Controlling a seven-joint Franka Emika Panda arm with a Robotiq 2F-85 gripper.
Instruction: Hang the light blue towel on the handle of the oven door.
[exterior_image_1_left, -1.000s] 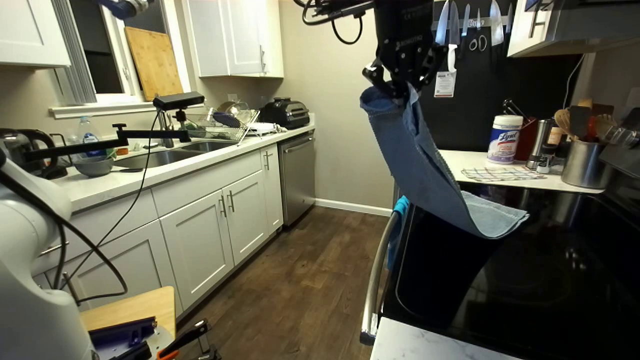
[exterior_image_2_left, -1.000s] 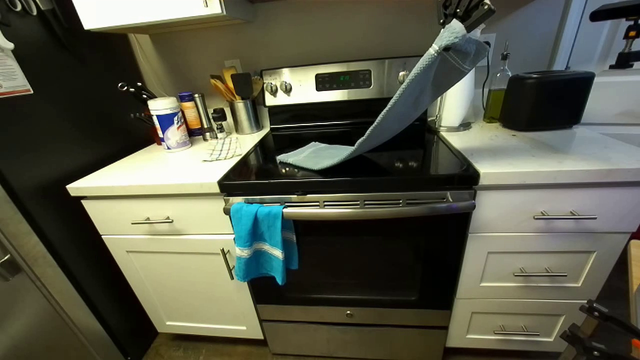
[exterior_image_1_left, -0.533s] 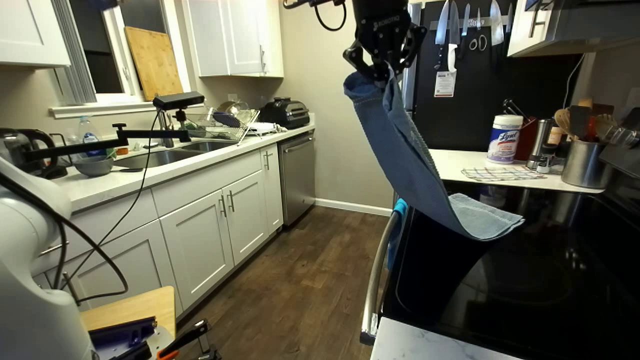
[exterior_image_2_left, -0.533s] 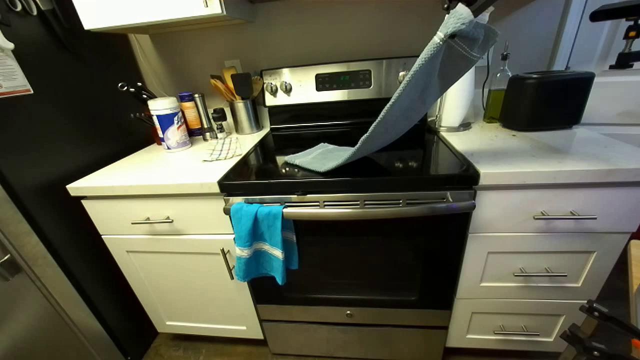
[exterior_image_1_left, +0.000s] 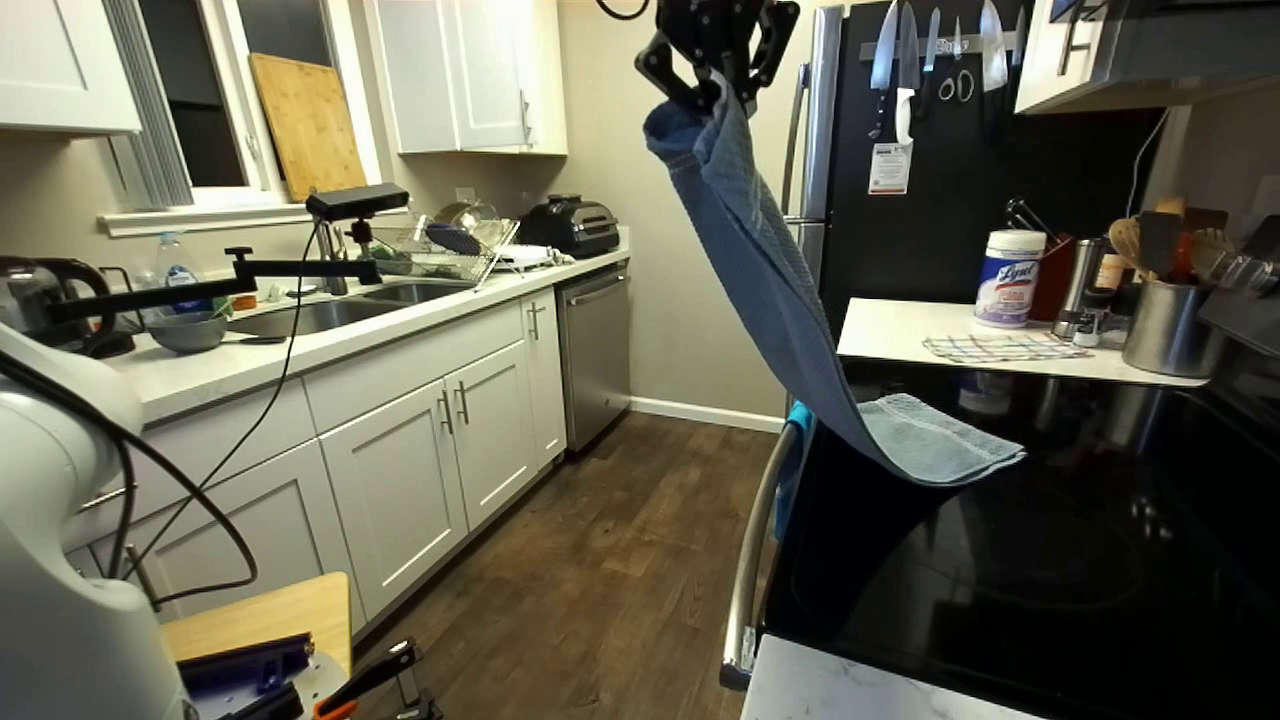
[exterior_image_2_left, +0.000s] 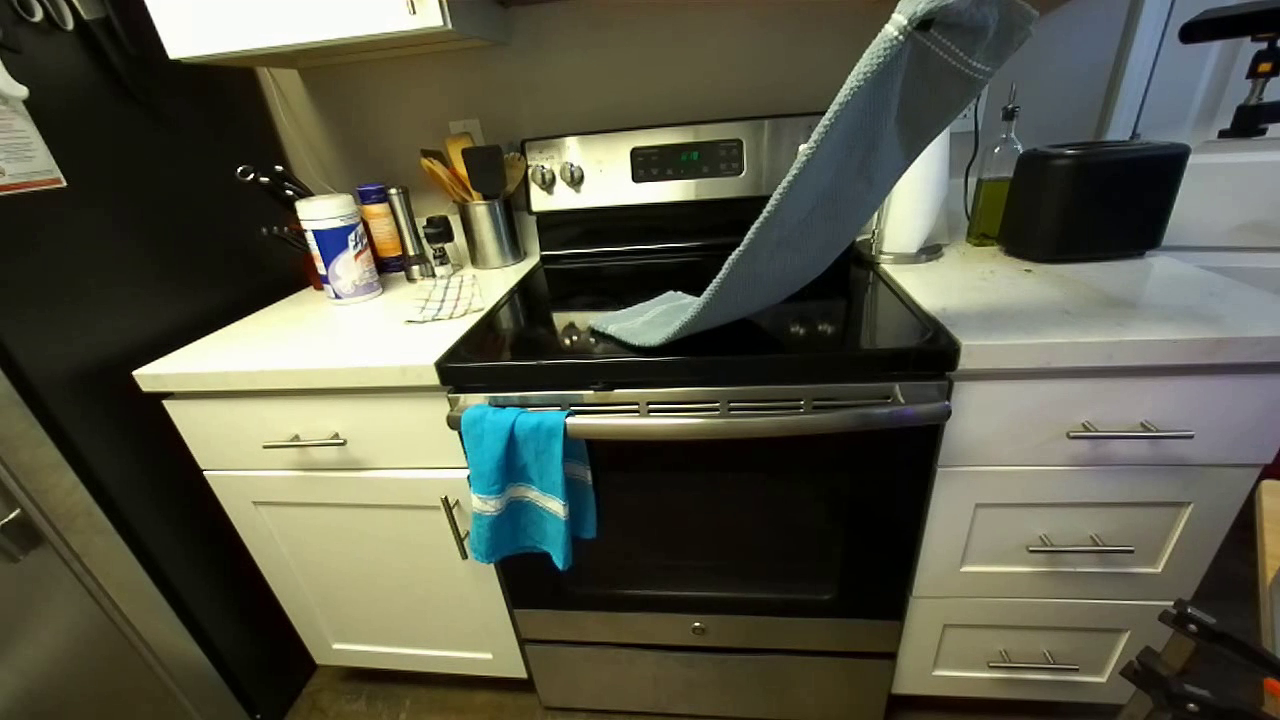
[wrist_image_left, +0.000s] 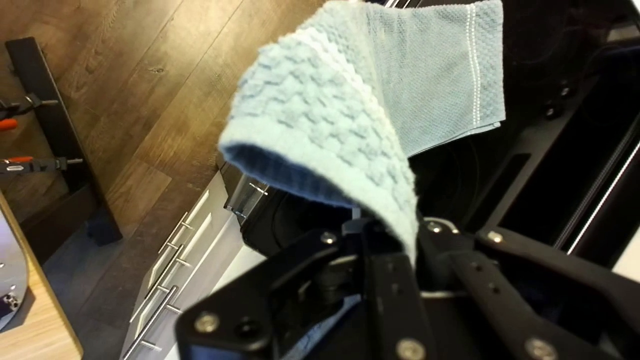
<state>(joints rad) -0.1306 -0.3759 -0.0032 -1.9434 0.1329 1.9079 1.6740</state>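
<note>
Your gripper (exterior_image_1_left: 722, 95) is pinched tight on one end of the light blue towel (exterior_image_1_left: 785, 310), high above the stove top (exterior_image_1_left: 1060, 570). From your gripper the towel slopes down and back, and its far end lies flat on the stove top. The handle of the oven door (exterior_image_2_left: 740, 428) runs side to side along the front of the stove top, well below your gripper. The towel's long way seems to cross it, and your gripper looks to be out past the front edge. So coming straight down there should, I think, lay the towel over the handle. In an exterior view you can see most of the handle, with a bright blue towel (exterior_image_2_left: 525, 490) hung near one end, but your gripper does not show. The wrist view looks down the towel, with the floor (wrist_image_left: 165, 75) beside it; the towel hides much of the stove top's front edge.
</note>
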